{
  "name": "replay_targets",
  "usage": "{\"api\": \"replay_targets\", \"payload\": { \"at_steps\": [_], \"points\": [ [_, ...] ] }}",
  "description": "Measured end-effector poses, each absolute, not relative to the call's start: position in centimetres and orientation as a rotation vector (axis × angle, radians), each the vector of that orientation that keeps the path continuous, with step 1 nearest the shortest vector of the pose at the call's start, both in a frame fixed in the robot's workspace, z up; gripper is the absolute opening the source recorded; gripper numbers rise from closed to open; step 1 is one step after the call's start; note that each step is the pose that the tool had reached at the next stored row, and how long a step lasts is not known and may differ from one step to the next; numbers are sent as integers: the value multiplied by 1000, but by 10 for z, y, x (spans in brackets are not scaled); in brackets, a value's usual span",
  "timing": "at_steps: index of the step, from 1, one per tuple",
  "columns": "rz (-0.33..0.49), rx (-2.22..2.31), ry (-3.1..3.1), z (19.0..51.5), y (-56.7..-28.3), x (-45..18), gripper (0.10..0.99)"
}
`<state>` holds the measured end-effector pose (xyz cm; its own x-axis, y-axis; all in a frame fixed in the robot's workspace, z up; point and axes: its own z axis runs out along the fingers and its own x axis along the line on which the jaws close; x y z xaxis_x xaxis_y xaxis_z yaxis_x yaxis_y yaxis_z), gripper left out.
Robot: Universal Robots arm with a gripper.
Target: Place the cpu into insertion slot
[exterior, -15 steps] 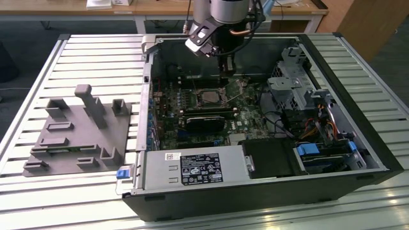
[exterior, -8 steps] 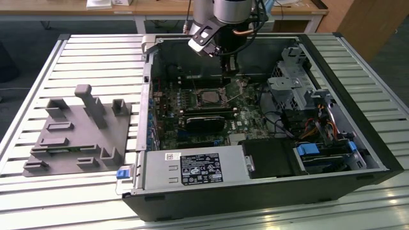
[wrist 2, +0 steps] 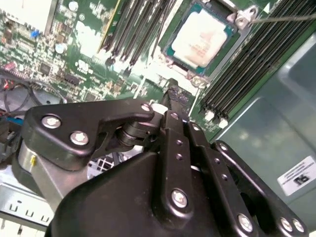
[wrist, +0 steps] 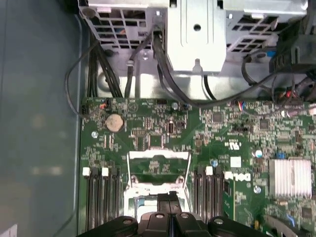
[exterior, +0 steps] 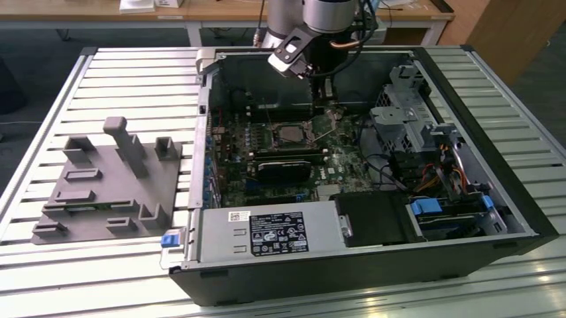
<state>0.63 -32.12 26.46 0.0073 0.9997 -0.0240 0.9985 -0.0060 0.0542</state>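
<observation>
I am working over the desk, inside the open computer case. My tool is hovering just beside the insertion slot, clenched on nothing. The cpu is lying flat in that slot. I am judging straight vertical travel safest, since memory strips are flanking the slot and the case wall is crowding one side.

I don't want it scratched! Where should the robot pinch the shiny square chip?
Probably by two opposite edges, coming straight down from above. The cpu lies flat, face up, inside the insertion slot, so its thin sides look like the only parts to grip.
</observation>
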Motion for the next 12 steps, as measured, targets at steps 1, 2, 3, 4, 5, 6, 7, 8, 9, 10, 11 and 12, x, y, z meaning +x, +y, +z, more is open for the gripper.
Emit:
{"api": "replay_targets", "payload": {
  "at_steps": [1,2,3,4,5,6,7,8,9,10,11,12],
  "points": [
    [33,2186,2178,265,-321,8,106],
    [33,2183,2182,264,-321,10,106],
    [32,2179,2186,264,-321,12,106],
    [32,2176,2189,264,-321,13,106],
    [32,2174,2192,264,-321,14,106],
    [32,2173,2193,264,-321,14,106],
    [32,2173,2193,264,-321,14,106],
    [32,2173,2193,264,-321,14,106],
    [32,2173,2193,264,-321,15,106],
    [32,2173,2193,264,-321,15,106],
    [32,2173,2193,264,-321,15,106],
    [32,2173,2193,264,-321,15,106]
  ]
}}
